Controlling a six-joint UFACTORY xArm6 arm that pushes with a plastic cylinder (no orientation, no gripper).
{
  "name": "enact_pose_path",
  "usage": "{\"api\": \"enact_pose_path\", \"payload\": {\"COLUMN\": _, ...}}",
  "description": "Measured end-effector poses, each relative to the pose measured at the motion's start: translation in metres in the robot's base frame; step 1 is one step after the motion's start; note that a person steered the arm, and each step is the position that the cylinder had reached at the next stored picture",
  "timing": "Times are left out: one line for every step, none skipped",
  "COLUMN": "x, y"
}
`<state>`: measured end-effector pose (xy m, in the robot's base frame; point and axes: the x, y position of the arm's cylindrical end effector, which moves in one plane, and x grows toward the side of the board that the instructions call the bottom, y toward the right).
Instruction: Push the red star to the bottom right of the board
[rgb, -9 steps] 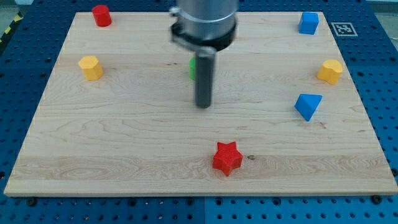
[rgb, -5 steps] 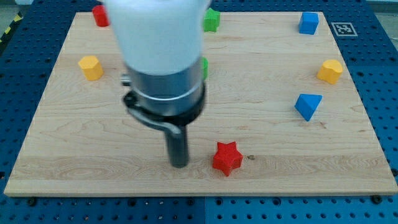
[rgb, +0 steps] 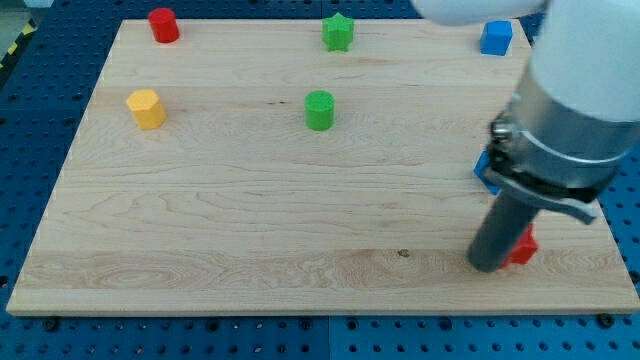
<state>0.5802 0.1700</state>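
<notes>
No readable writing. My tip (rgb: 487, 266) touches the red star (rgb: 522, 247) from the view's left; star mostly hidden, near the board's (rgb: 250, 200) bottom-right edge. No fingers: bare rod. Counted: red cylinder (rgb: 163, 24), yellow block (rgb: 146, 108), green cylinder (rgb: 319, 110), green star (rgb: 339, 32), blue cube (rgb: 496, 38).

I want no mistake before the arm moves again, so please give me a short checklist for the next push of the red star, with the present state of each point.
1. Red star near the bottom right of the board: ok, though mostly hidden behind the rod.
2. My tip at the star's left side: ok, it looks in contact.
3. Room left before the board's right edge: cannot tell exactly, the margin looks small.
4. Blue block above the star kept apart: cannot tell, the arm covers it.
5. Other blocks away from the path, like the green cylinder and yellow block: ok.
</notes>
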Motion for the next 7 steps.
{"api": "enact_pose_path", "payload": {"x": -0.002, "y": 0.005}}
{"api": "enact_pose_path", "payload": {"x": -0.025, "y": -0.03}}
{"api": "enact_pose_path", "payload": {"x": -0.032, "y": -0.009}}
{"api": "enact_pose_path", "payload": {"x": -0.032, "y": 0.039}}
{"api": "enact_pose_path", "payload": {"x": -0.032, "y": 0.057}}
{"api": "enact_pose_path", "payload": {"x": -0.037, "y": 0.051}}
{"api": "enact_pose_path", "payload": {"x": -0.052, "y": 0.062}}
